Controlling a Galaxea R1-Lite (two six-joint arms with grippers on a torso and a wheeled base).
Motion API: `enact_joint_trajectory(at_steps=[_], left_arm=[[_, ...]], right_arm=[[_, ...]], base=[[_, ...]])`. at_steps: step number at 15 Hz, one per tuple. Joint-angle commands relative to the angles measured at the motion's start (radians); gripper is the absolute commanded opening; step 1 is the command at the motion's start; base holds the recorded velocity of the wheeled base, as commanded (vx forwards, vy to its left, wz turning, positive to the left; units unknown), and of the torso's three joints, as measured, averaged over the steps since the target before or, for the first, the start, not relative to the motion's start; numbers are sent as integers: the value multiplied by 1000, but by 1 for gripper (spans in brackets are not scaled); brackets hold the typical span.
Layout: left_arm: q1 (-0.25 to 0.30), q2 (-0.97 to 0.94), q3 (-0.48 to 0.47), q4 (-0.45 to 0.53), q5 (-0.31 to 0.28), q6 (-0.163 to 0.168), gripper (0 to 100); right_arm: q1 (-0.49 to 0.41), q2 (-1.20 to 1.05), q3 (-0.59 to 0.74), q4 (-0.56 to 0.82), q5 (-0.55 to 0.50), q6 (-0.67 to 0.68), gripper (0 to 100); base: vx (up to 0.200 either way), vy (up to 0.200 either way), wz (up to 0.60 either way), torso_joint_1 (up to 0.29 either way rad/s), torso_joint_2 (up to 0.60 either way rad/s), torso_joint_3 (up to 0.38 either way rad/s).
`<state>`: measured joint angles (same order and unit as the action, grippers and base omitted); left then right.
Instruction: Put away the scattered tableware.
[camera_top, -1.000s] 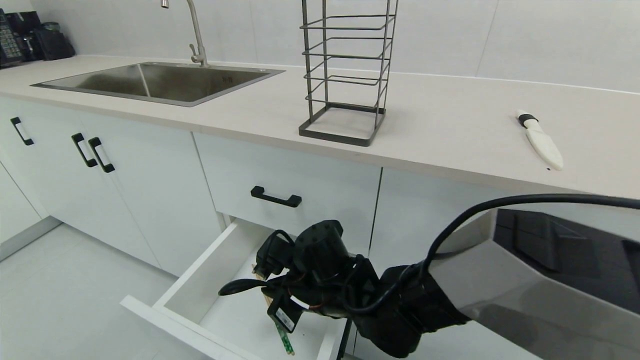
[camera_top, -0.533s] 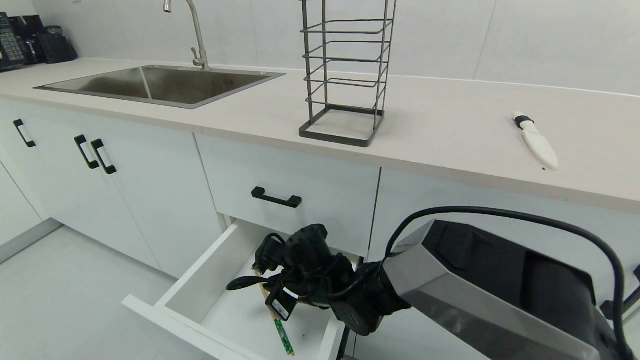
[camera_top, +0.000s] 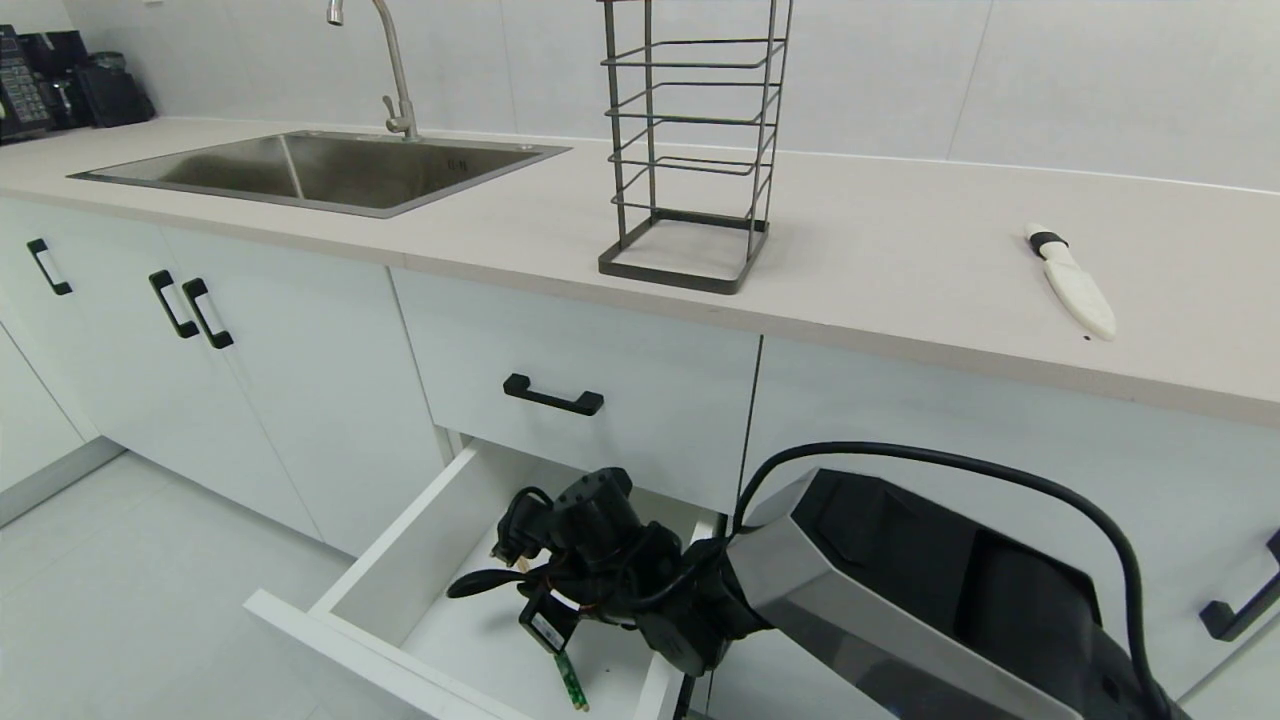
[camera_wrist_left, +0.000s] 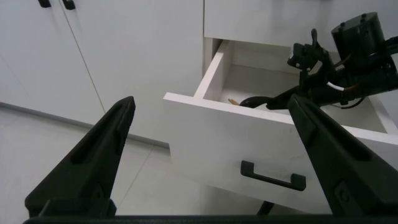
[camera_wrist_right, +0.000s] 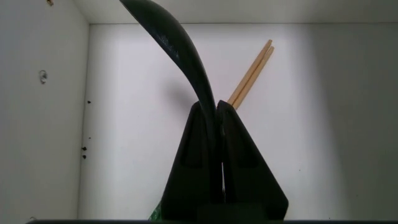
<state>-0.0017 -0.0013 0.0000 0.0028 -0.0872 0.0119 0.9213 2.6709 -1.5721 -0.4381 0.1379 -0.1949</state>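
Observation:
My right gripper (camera_top: 535, 580) hangs inside the open white drawer (camera_top: 330, 640), shut on the handle of a black spoon (camera_top: 470, 583). In the right wrist view the spoon (camera_wrist_right: 171, 43) sticks out past the shut gripper (camera_wrist_right: 214, 109), above the drawer floor. A pair of wooden chopsticks (camera_wrist_right: 252, 73) with green ends (camera_top: 568, 682) lies on that floor under the gripper. A white knife with a black band (camera_top: 1075, 282) rests on the counter at the right. My left gripper (camera_wrist_left: 211, 106) is open, in front of the drawer front (camera_wrist_left: 249, 143).
A tall wire rack (camera_top: 690, 150) stands mid-counter, with the sink (camera_top: 310, 165) and tap to its left. Shut cabinet doors with black handles (camera_top: 190, 310) run below. A shut drawer (camera_top: 553, 395) sits above the open one.
My right arm has sunk lower into the drawer with the spoon held. The head camera shifted slightly after the first frame.

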Motion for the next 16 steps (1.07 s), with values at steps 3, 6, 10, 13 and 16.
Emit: enact_joint_trajectory(at_steps=[3, 6, 10, 13, 16], left_arm=[[0, 1, 0, 0, 0, 0, 100], [0, 1, 0, 0, 0, 0, 100], [0, 1, 0, 0, 0, 0, 100], [0, 1, 0, 0, 0, 0, 100], [0, 1, 0, 0, 0, 0, 100]], right_arm=[[-4, 47, -66, 24, 0, -9, 0], [-4, 57, -94, 59, 0, -21, 0], [-2, 69, -151, 137, 5, -32, 100], [-2, 67, -141, 73, 6, -61, 100], [14, -78, -78, 32, 8, -57, 100]], base=[[0, 0, 0, 0, 0, 0], [0, 0, 0, 0, 0, 0], [0, 0, 0, 0, 0, 0], [0, 0, 0, 0, 0, 0], [0, 0, 0, 0, 0, 0]])
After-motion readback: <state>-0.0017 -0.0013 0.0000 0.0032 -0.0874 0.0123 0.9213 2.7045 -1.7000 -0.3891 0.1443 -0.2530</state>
